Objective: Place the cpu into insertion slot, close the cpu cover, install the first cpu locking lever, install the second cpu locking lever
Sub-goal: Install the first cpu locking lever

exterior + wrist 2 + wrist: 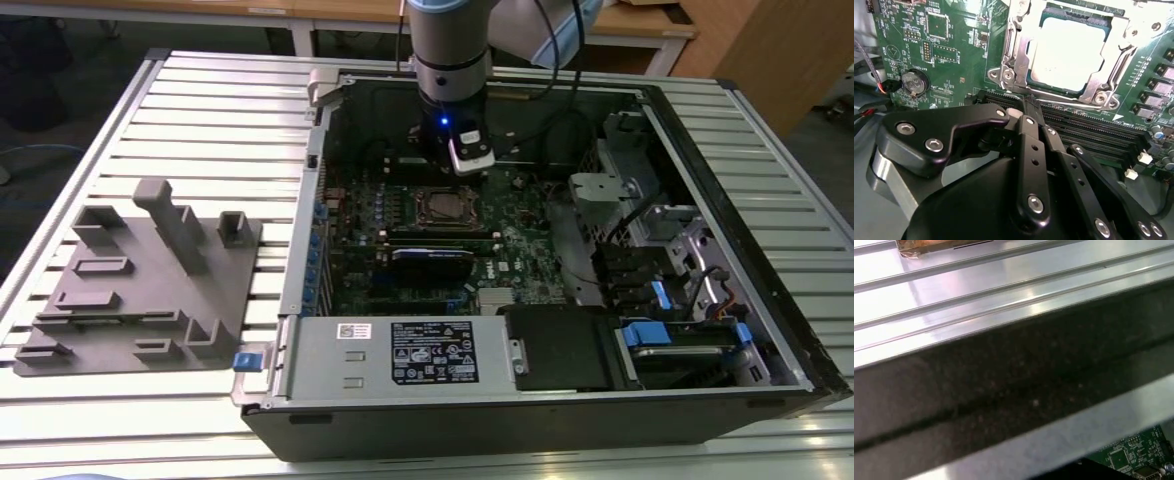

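- The chip [1066, 50] lies in the socket [1005, 75], with the metal frame [1119, 55] down over it.
- The gripper [1031, 107], pinched closed on nothing, sits at the frame's far edge in the exterior view.

The worktop [200, 110] is a silvery metal surface of long parallel slats with narrow grooves between them. In the first wrist view the worktop [979, 285] shows the same ribs up close. Two things lie on it. An open black case [534, 425] lies on its side across the middle and the exterior view's right. Close beside it, toward the exterior view's left, rests a flat grey fixture [134, 290] with upright blocks and small slots.
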Robot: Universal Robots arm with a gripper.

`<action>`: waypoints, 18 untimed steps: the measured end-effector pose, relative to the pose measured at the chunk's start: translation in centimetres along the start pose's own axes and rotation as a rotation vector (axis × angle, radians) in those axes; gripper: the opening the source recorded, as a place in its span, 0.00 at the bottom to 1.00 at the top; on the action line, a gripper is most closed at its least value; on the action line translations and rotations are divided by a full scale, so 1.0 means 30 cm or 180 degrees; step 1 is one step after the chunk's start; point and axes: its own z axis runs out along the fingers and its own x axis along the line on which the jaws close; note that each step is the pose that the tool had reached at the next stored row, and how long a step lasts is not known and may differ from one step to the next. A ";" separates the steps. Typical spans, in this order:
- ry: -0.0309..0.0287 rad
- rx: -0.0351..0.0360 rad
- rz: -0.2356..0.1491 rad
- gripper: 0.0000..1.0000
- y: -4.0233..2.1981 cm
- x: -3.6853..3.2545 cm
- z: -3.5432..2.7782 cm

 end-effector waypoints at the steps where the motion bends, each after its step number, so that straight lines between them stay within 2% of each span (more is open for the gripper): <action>1: -0.0005 0.0006 -0.0002 0.11 -0.001 0.000 0.000; 7: -0.0051 0.0030 -0.0014 0.11 -0.003 0.000 0.004; 11: -0.0085 0.0019 -0.0019 0.11 -0.005 0.001 0.013; 18: -0.0087 0.0018 -0.0019 0.11 -0.004 0.001 0.012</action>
